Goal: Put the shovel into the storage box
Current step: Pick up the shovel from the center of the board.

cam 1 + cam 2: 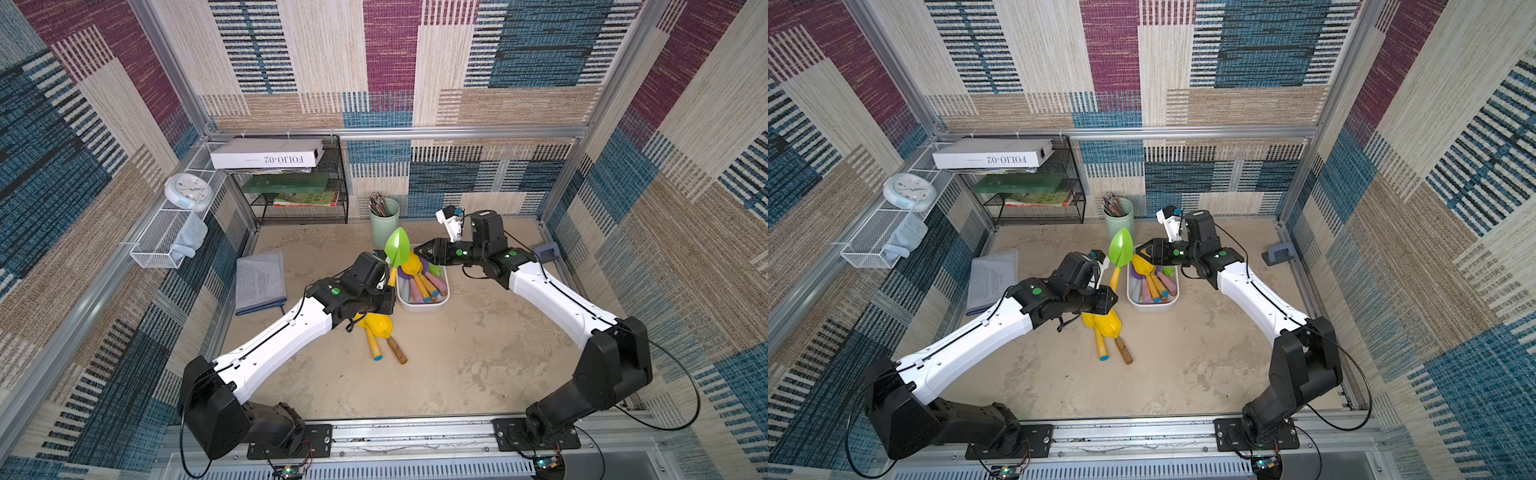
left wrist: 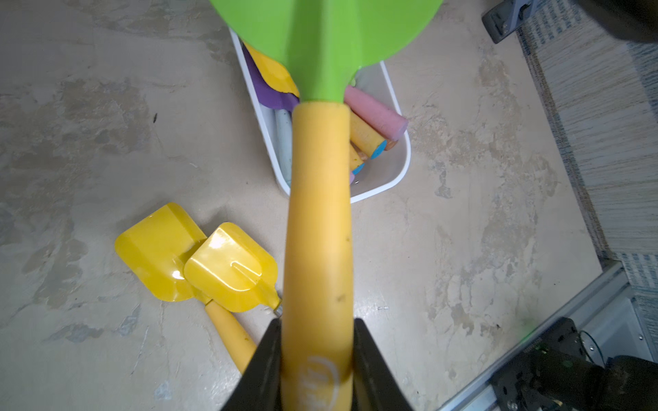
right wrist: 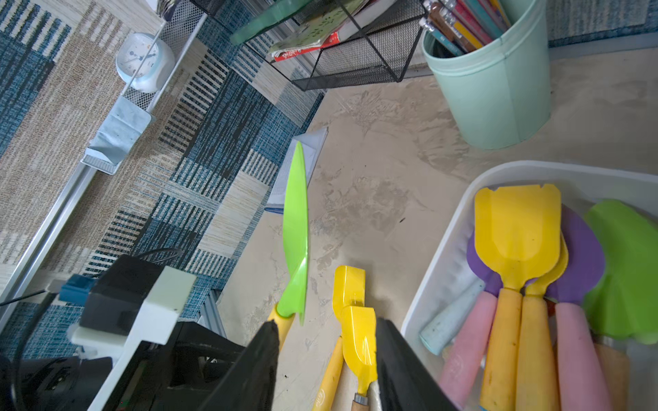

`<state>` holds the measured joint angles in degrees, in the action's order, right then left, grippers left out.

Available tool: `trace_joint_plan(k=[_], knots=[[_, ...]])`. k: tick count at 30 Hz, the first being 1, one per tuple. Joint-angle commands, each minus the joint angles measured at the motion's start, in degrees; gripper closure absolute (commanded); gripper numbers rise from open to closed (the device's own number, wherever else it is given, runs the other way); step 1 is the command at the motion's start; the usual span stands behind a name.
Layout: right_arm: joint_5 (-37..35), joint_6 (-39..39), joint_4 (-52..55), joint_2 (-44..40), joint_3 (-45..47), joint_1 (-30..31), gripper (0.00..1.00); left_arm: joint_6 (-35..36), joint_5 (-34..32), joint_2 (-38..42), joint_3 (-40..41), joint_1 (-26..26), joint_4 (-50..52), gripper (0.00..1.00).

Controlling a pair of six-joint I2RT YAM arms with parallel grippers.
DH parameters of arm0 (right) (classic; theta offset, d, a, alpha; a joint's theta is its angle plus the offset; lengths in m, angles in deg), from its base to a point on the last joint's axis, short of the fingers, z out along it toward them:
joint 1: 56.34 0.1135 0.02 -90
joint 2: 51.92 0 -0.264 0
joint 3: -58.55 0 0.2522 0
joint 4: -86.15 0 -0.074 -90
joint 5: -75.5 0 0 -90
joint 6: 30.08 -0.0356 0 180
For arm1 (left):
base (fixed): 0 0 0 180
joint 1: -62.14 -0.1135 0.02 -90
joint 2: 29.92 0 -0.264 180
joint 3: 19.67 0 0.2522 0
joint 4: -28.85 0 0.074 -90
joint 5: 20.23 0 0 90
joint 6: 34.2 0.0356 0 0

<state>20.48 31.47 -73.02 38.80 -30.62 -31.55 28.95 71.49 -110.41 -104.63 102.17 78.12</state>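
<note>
A shovel with a green blade [image 1: 397,247] [image 1: 1121,249] and a yellow handle [image 2: 320,220] is held up at a slant beside the storage box, blade toward the back. My left gripper [image 1: 390,293] [image 1: 1112,298] [image 2: 317,324] is shut on the lower end of that handle. The storage box [image 1: 419,308] [image 1: 1151,308] [image 2: 402,170] [image 3: 438,256] is a shallow white tub with several coloured shovels lying in it. My right gripper [image 1: 417,251] [image 1: 1144,251] [image 3: 325,322] hovers over the box's far end, open, with nothing between its fingers. Two yellow shovels [image 1: 376,326] [image 1: 1105,324] [image 2: 199,263] [image 3: 356,302] lie overlapping on the table under my left wrist.
A mint-green cup [image 1: 384,226] [image 3: 498,89] full of pencils stands just behind the box. A black wire rack [image 1: 299,195] with books fills the back left corner, and a grey folder [image 1: 261,280] lies on the left. A grey hole punch [image 1: 546,251] sits by the right wall.
</note>
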Motion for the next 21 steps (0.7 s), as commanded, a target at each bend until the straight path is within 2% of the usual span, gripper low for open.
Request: trace_joint_plan(k=[1,7,13,18,19,20,21], knots=[[2.24,-1.62,-3.56,0.97,-0.34,0.06,0.52,-0.44,1.56,-1.35,-1.33,0.47,-2.28,1.0],[2.15,-2.14,-4.26,2.27,-1.04,0.21,0.58,-0.66,1.37,-2.91,-2.19,1.62,-2.81,1.0],[1.81,-2.39,-4.81,3.14,-1.22,0.25,0.85,-1.88,1.54,-2.92,-2.3,2.29,-3.42,1.0],[1.68,-3.1,-5.86,3.63,-1.13,0.27,1.0,-2.87,1.83,-3.03,-2.35,3.12,-4.22,1.0],[1.48,-3.17,-5.84,3.68,-1.14,0.28,1.0,-2.99,2.1,-3.14,-2.45,3.21,-4.22,1.0],[1.33,-3.23,-5.88,3.68,-1.14,0.32,1.0,-3.19,2.45,-3.06,-2.67,3.3,-4.23,0.95],[1.1,-3.28,-5.89,3.68,-1.14,0.32,1.0,-3.28,2.67,-3.06,-2.74,3.46,-4.25,0.85]])
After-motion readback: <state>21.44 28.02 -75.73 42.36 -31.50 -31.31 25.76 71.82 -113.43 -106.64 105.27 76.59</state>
